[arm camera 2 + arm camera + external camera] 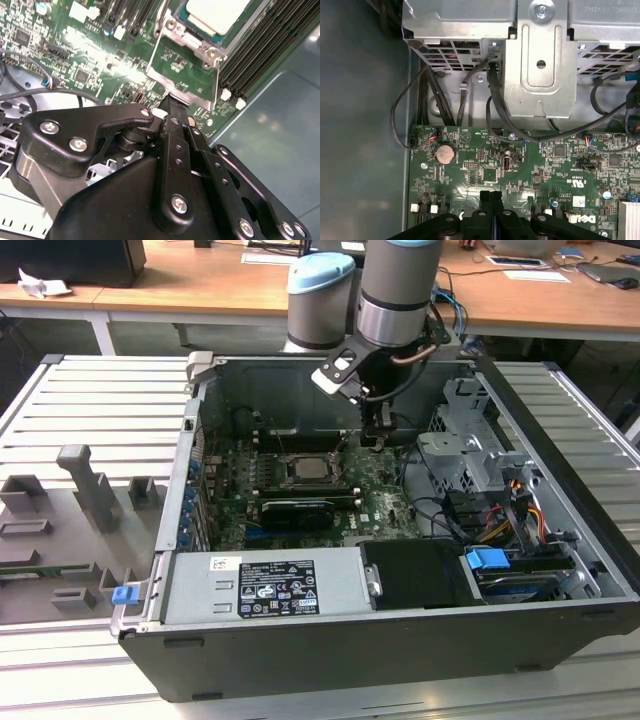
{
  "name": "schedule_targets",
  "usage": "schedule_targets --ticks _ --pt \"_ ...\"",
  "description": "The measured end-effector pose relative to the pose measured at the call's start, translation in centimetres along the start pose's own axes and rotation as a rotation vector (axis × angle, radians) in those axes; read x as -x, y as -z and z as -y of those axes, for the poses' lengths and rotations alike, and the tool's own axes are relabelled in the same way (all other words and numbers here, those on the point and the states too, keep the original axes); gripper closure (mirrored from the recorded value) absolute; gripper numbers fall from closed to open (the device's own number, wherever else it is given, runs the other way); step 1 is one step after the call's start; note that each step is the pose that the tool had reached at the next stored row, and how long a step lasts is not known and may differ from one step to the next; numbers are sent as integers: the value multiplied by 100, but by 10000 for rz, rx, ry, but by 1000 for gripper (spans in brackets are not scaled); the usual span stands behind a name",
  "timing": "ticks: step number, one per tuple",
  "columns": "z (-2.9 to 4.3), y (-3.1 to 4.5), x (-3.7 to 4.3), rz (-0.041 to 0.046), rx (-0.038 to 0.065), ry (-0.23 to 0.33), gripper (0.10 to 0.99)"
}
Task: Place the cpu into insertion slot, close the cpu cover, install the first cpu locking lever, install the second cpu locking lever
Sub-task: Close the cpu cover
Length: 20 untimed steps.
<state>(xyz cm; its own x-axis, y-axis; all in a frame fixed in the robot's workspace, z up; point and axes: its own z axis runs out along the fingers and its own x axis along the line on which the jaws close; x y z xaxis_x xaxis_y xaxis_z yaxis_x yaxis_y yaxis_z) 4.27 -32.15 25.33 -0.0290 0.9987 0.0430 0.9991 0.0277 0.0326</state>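
Gripper (375, 440) pinched shut, empty, tip low over the motherboard (385, 490), just right of the socket in the exterior view. I read that as set for pushing, not grasping. The cpu (303, 472) sits socketed, frame centre; cpu cover (192, 40) looks open beside it.

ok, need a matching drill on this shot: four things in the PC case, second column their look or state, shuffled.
Things:
1. cpu
2. gripper
3. coin battery
4. power supply

Look or state:
A. fingers pressed together
B. pale top, sitting in the socket
C. round, coppery, on the green board
D. white label, along the case wall nearest the exterior view's camera

Pairs: 1-B, 2-A, 3-C, 4-D
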Motion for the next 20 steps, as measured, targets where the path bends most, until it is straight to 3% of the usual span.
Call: schedule_targets --ticks 10,17,20 --pt "206 2 -6 -2 0 0 980" --pt "518 -48 -12 0 0 0 980" --pt "586 -89 -12 0 1 0 980"
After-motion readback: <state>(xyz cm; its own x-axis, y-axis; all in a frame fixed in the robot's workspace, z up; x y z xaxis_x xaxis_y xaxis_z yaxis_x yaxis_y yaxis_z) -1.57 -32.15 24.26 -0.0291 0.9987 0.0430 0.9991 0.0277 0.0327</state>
